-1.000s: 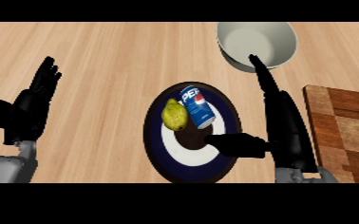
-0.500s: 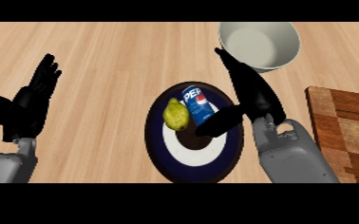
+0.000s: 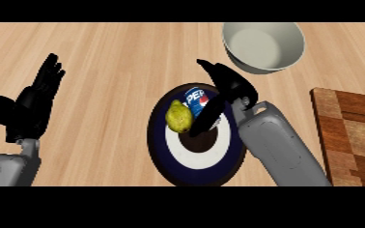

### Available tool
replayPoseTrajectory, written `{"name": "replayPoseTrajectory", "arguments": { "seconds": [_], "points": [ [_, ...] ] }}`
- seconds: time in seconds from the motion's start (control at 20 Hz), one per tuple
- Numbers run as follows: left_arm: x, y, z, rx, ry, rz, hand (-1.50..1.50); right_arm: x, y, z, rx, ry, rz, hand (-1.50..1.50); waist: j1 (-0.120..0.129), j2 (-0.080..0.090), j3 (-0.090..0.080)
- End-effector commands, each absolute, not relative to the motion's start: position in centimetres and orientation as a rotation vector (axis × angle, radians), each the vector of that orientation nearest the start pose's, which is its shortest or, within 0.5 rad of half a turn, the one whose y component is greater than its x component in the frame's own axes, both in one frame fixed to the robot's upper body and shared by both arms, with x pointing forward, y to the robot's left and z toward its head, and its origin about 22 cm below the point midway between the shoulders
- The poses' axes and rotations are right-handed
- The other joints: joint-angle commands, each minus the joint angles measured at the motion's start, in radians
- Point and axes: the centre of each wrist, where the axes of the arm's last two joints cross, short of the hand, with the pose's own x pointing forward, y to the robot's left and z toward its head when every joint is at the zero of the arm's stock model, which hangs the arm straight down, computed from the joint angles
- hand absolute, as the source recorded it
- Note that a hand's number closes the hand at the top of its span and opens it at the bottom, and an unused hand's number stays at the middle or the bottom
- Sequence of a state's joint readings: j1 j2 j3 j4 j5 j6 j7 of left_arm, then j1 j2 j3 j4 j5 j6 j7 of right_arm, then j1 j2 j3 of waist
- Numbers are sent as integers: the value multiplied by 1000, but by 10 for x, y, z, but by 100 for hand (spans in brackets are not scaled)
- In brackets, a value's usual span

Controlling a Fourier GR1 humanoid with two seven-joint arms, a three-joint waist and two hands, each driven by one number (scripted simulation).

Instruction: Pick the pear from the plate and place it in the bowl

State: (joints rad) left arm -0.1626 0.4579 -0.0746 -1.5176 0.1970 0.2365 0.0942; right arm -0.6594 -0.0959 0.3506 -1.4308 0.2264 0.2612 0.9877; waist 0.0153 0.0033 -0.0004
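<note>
A yellow-green pear (image 3: pixel 178 116) lies on the left part of a dark blue plate (image 3: pixel 171 157) with a white ring. A blue soda can (image 3: pixel 194 99) lies on the plate just right of the pear. My right hand (image 3: pixel 227 86) hangs over the plate's upper right, fingers straight and open, thumb reaching down beside the pear; it covers part of the can. The white bowl (image 3: pixel 264 46) stands at the upper right, with nothing in it. My left hand (image 3: pixel 39 99) rests open at the left edge, fingers up.
A wooden cutting board (image 3: pixel 345 130) lies at the right edge. The counter is light wood.
My right hand has moved left and forward over the plate, from beside it to above the can and pear. The left hand has stayed put.
</note>
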Motion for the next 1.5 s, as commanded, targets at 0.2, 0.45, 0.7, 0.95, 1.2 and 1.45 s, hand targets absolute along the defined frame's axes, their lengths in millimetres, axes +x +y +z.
{"name": "replayPoseTrajectory", "arguments": {
  "seconds": [0.2, 0.45, 0.7, 0.95, 1.2, 1.45],
  "points": [
    [271, 316, 57, 328, -1565, -78, 0, 329, -62, 115, -313, -816, 1084, -150, -6, -4, 0],
    [275, 304, 53, 333, -1562, -64, 0, 330, -45, 119, -467, -945, 1072, -150, -11, -3, 0],
    [281, 318, 77, 316, -1559, -67, 0, 324, -56, 91, -452, -925, 1071, -150, -13, -4, 0],
    [260, 305, 57, 321, -1562, -77, 0, 325, -44, 80, -385, -850, 1087, -150, -5, -4, 1],
    [276, 306, 57, 303, -1570, -76, 0, 301, -28, 64, -389, -845, 1095, -150, -8, -4, 0],
    [291, 311, 53, 332, -1568, -69, 0, 316, -27, 66, -407, -860, 1067, -150, -9, -3, 0]
  ]
}}
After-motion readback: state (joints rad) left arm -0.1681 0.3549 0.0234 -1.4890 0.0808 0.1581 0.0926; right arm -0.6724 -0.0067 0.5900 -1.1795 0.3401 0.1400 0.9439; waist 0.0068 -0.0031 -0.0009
